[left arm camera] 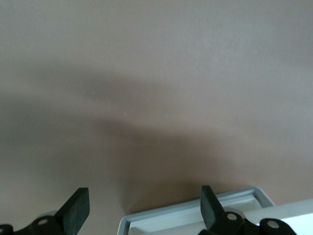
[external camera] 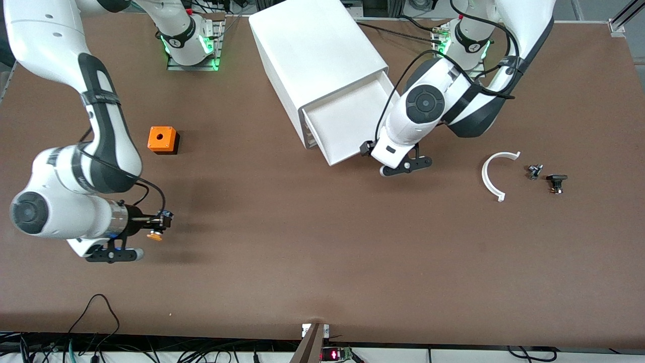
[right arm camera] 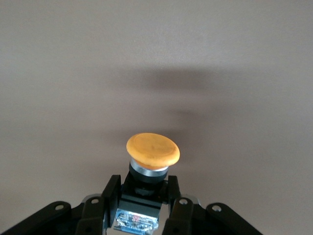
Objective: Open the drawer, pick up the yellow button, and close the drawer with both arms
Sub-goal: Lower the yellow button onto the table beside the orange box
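The drawer (external camera: 347,123), the top one of the white cabinet (external camera: 317,55), stands pulled out and looks empty. My left gripper (external camera: 373,150) is open at the drawer's front edge, at the corner toward the left arm's end. In the left wrist view (left arm camera: 144,208) the drawer's front rim (left arm camera: 195,208) lies between the spread fingers, which hold nothing. My right gripper (external camera: 160,223) is shut on the button (external camera: 155,235), held over bare table toward the right arm's end. In the right wrist view (right arm camera: 142,191) the fingers clamp the button's black body, with the orange cap (right arm camera: 153,150) pointing away from the hand.
An orange cube with a hole (external camera: 162,139) sits on the table farther from the front camera than my right gripper. Toward the left arm's end lie a white curved part (external camera: 490,174), a small metal part (external camera: 534,171) and a small black part (external camera: 556,181).
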